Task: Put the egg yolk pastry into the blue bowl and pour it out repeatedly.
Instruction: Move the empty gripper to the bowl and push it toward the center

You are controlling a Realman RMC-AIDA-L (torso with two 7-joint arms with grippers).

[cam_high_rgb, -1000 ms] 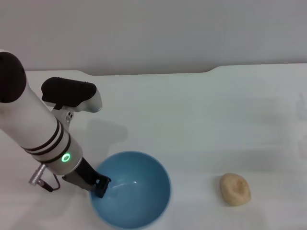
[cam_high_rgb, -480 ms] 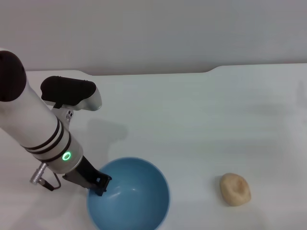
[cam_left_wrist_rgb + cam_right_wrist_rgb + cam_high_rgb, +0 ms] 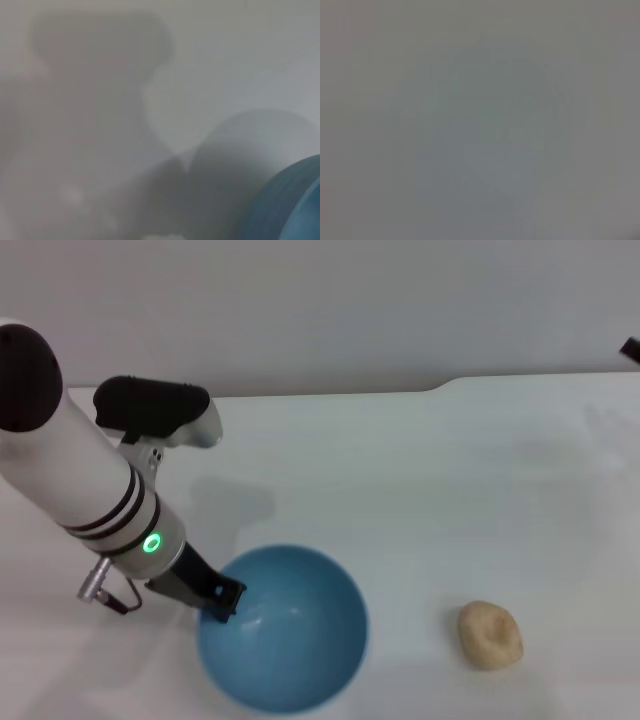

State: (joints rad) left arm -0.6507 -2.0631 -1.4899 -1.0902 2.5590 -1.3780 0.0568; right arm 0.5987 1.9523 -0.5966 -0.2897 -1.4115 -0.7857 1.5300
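One pastry, the egg yolk pastry, lies outside the empty blue bowl; I judge loading pending. Left gripper pinches the bowl's rim.

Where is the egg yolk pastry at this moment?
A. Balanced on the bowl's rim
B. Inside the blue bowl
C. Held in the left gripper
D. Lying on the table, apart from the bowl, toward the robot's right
D. The head view shows the egg yolk pastry lying on the white table, clear of the empty blue bowl, whose rim the left gripper holds.
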